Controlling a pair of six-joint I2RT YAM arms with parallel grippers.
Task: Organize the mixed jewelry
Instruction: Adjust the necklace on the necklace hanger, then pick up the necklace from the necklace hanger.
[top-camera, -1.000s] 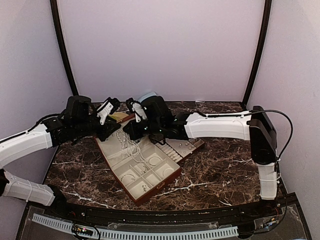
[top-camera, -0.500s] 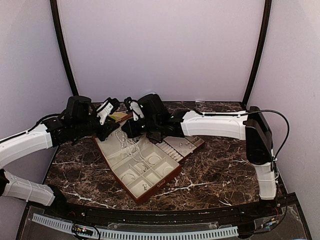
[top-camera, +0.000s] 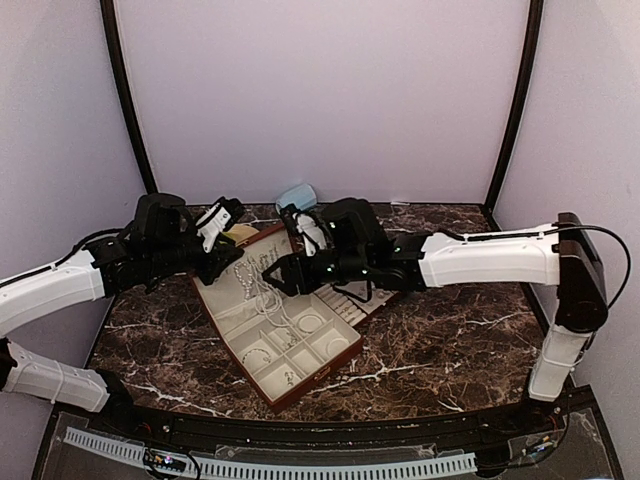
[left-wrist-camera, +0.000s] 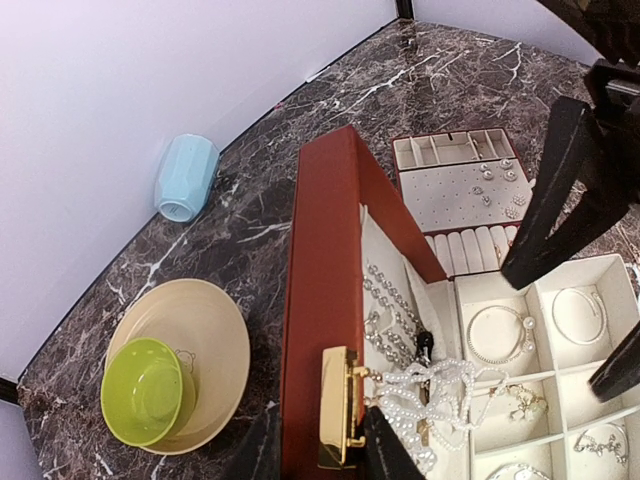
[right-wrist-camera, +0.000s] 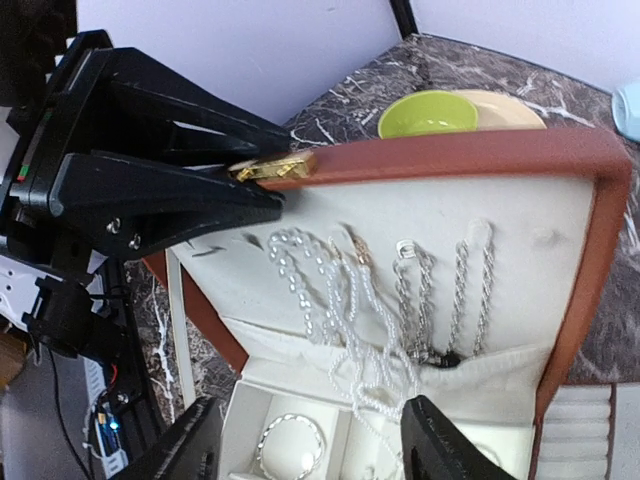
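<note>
Left gripper (left-wrist-camera: 328, 445) pinches the lid (left-wrist-camera: 310, 250); right gripper (right-wrist-camera: 315, 445), spread, hovers by bead strands (right-wrist-camera: 350, 310) at eleven o'clock. A snag could tangle them.

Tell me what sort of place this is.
Probably a robot test booth: plain lilac walls box in a marble-patterned table, and the left arm and right arm reach over an open jewelry case.

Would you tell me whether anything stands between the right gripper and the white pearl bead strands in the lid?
Nothing visible does. The right gripper, jaws open, faces the white pearl bead strands directly. The left gripper clamps the reddish-brown case lid at its gold clasp, off to one side.
</note>
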